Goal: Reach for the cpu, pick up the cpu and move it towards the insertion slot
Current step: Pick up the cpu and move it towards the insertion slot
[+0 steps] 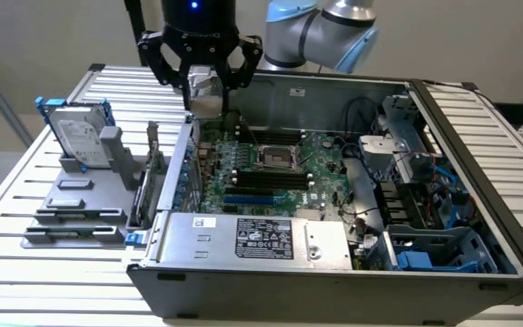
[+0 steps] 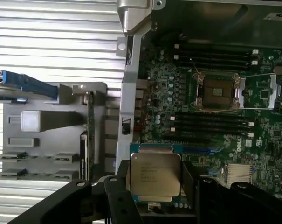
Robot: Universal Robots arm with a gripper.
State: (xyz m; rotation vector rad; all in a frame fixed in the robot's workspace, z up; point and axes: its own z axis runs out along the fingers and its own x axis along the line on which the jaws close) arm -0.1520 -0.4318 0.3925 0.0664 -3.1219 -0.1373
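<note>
- While you watch the wrist view, note the black gripper (image 2: 154, 196) pinching the cpu (image 2: 155, 174), a flat square chip with a silvery-white metal top, between its fingers (image 2: 120, 196).
- You see the chip held in the air above the green circuit board (image 2: 164, 79), well apart from the insertion slot (image 2: 216, 90), a square socket with a shiny metal frame and dark centre.
- From outside, your gripper (image 1: 204, 85) hangs over the open grey computer case (image 1: 334, 272), at its left end, to the left of the slot (image 1: 278, 157).
</note>
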